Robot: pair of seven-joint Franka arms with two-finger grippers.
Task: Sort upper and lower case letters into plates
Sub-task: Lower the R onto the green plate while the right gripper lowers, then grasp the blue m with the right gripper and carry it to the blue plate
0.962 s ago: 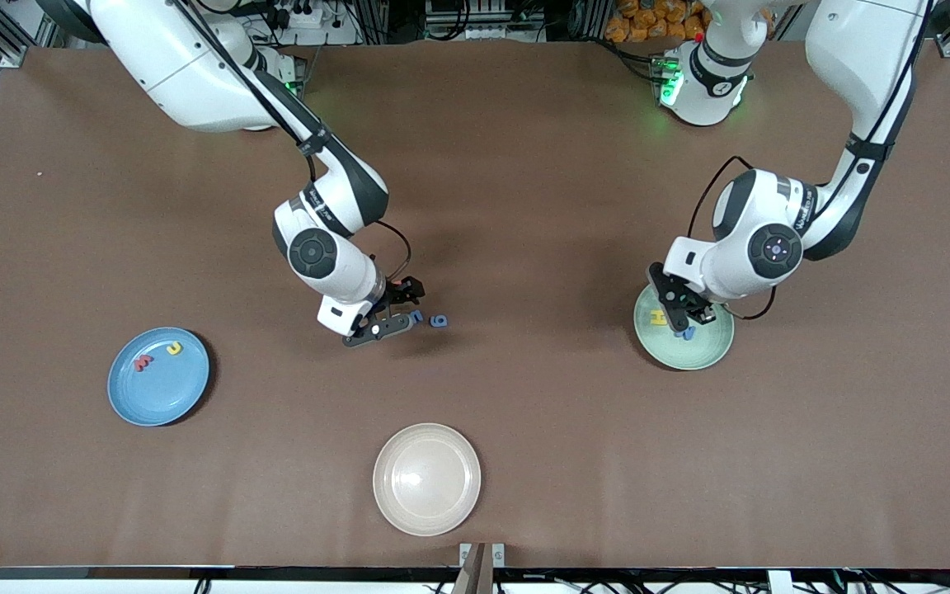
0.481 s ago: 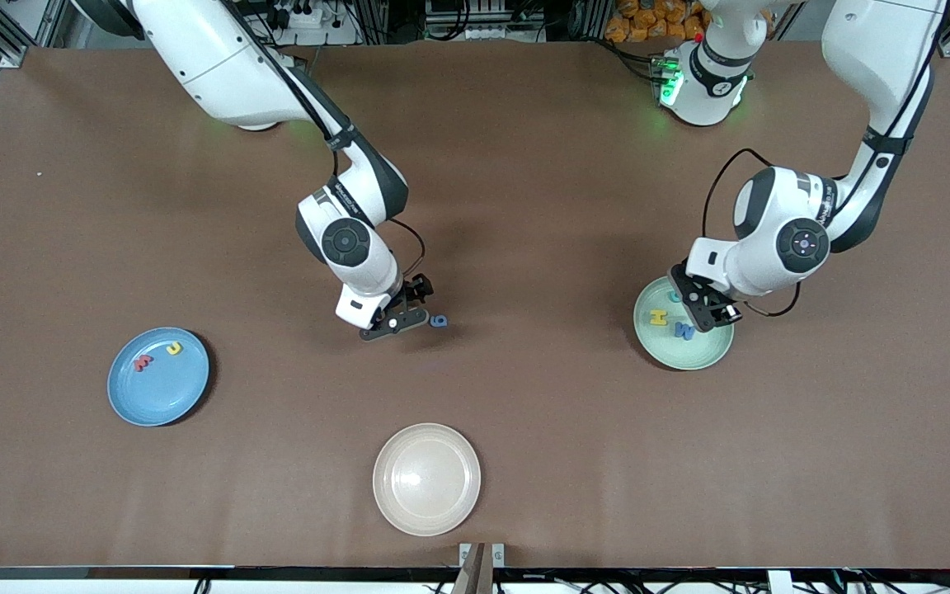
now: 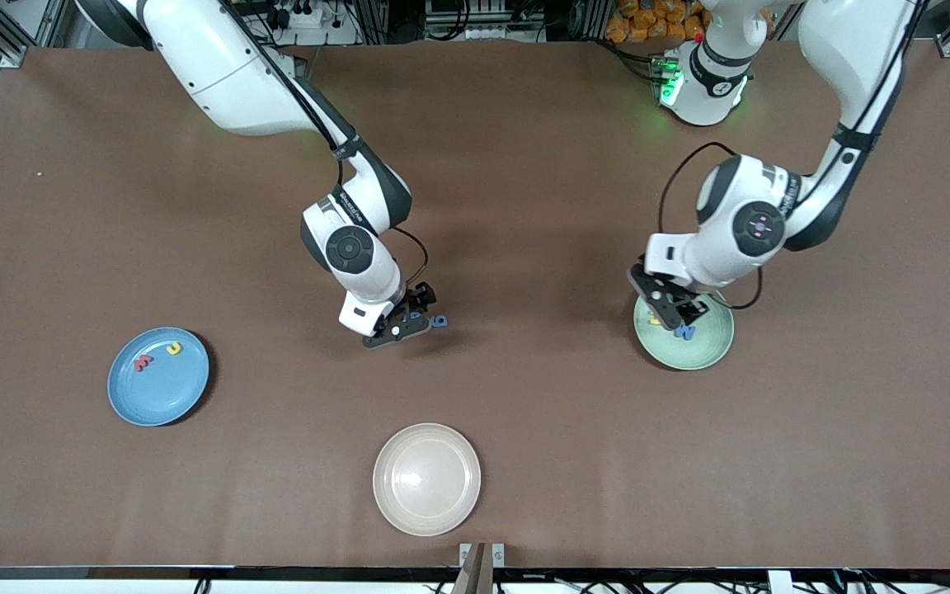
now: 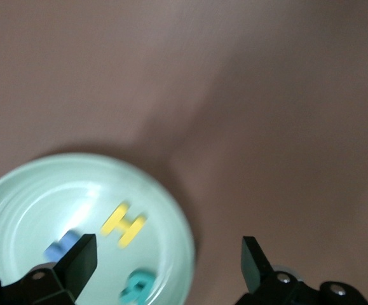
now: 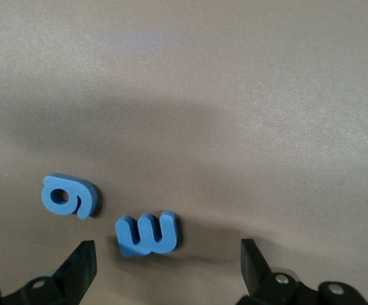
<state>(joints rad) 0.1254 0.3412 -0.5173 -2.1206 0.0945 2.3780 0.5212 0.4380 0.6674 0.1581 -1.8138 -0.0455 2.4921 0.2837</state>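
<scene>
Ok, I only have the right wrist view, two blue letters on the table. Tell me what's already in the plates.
Observer: The light blue plate, toward the right arm's end, holds a red letter and a yellow letter.
Operator: Now give me the other plate.
Observer: The mint green plate, toward the left arm's end, holds a yellow H, a blue letter and a teal letter.
Operator: Report the left hand.
Observer: The left hand hangs open over the mint green plate's rim, holding nothing.
</scene>
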